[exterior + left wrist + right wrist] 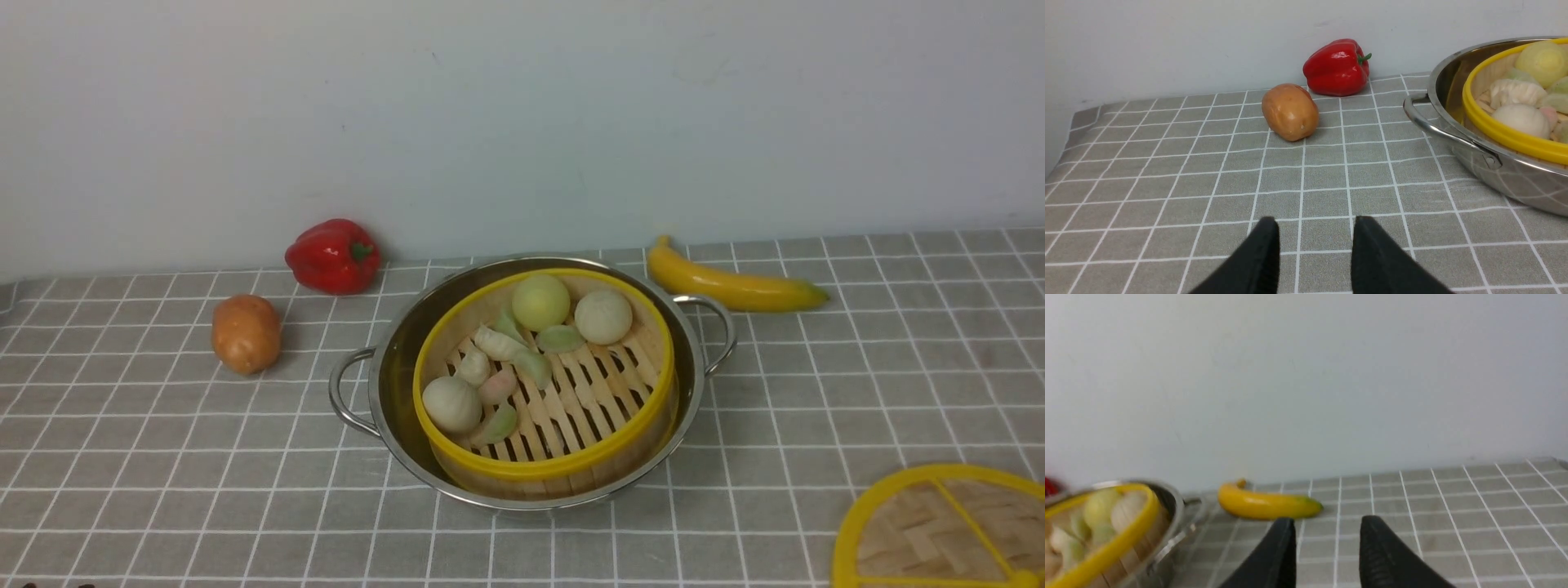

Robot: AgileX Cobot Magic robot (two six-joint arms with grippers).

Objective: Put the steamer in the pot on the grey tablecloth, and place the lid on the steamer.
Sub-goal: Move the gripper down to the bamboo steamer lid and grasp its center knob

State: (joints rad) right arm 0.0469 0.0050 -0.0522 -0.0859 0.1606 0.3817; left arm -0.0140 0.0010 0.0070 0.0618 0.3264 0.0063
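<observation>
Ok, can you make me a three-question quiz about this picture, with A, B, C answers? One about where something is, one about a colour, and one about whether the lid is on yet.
1. Where is the steamer?
A) inside the pot
B) on the cloth next to it
C) up in the air

2. What colour is the pepper?
A) green
B) red
C) purple

3. What is the lid doing?
A) covering the steamer
B) lying flat on the cloth
C) standing up against the wall

Answers:
1 A, because its yellow rim sits inside the pot's shiny steel rim.
2 B, because it is glossy red with a small green stem.
3 B, because it lies at the front right, and the buns in the steamer are uncovered.
</observation>
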